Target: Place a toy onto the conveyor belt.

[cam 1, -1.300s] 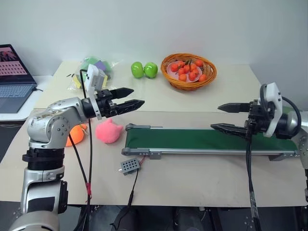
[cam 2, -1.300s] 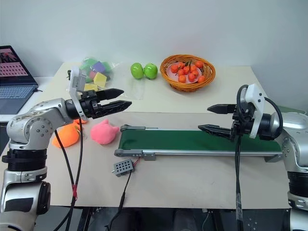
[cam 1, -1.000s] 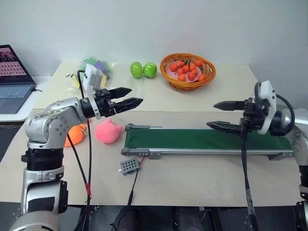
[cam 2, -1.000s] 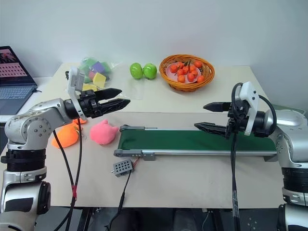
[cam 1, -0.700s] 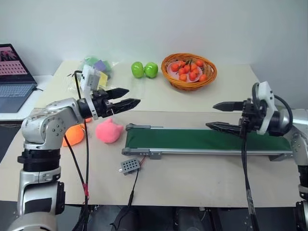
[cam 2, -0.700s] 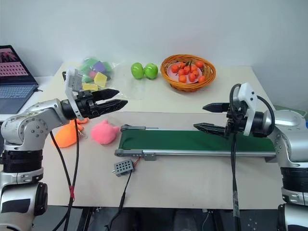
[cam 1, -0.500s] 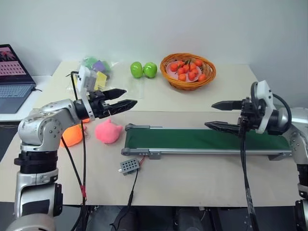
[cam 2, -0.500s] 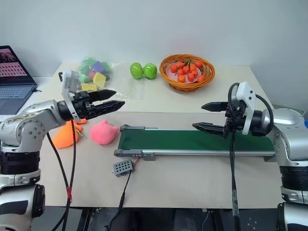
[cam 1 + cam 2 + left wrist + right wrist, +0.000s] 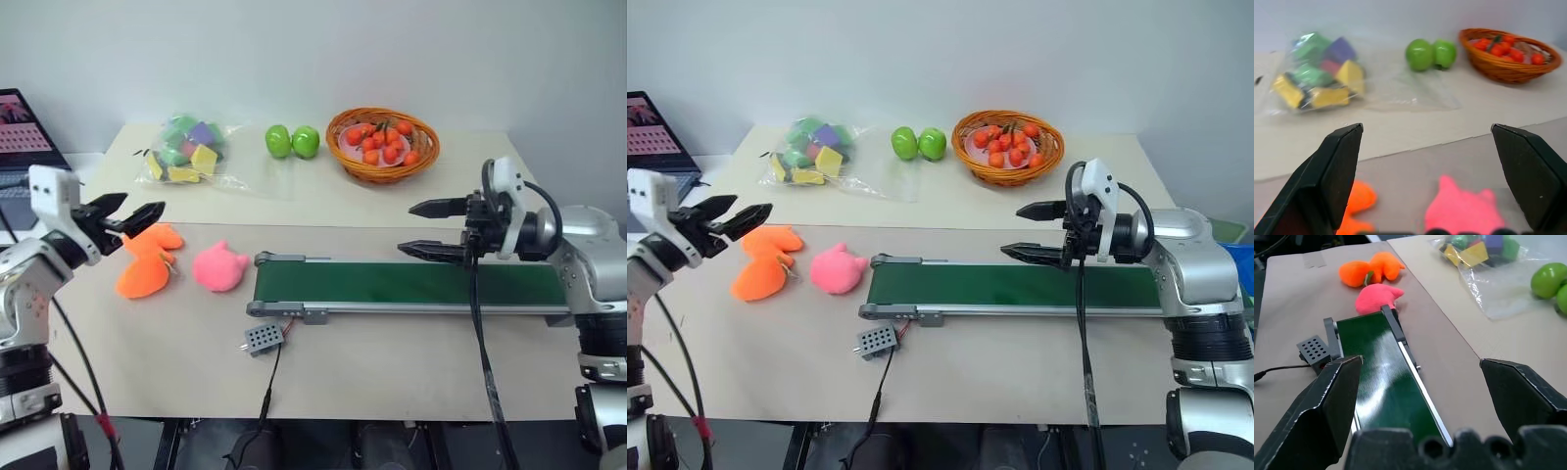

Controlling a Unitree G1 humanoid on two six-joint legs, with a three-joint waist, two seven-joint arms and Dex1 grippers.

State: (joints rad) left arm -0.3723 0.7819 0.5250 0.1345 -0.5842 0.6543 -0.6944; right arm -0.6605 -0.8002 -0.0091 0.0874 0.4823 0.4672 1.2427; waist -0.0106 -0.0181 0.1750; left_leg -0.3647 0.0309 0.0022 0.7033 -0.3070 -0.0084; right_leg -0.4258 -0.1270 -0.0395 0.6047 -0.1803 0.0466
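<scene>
Left hand (image 9: 132, 215) had swung out wide, jaws spread and empty, uncovering the orange toy (image 9: 145, 264) on the tabletop (image 9: 392, 362) beside the pink plush (image 9: 220, 267) — conveyor belt (image 9: 411, 284) bare, right hand (image 9: 423, 229) spread above it.

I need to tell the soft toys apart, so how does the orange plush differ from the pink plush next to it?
The orange plush is lobed and spread flat; the pink plush is one rounded lump with small points. The orange one lies farther from the conveyor belt; the pink sits just off its end. Both rest on the table, untouched.
</scene>
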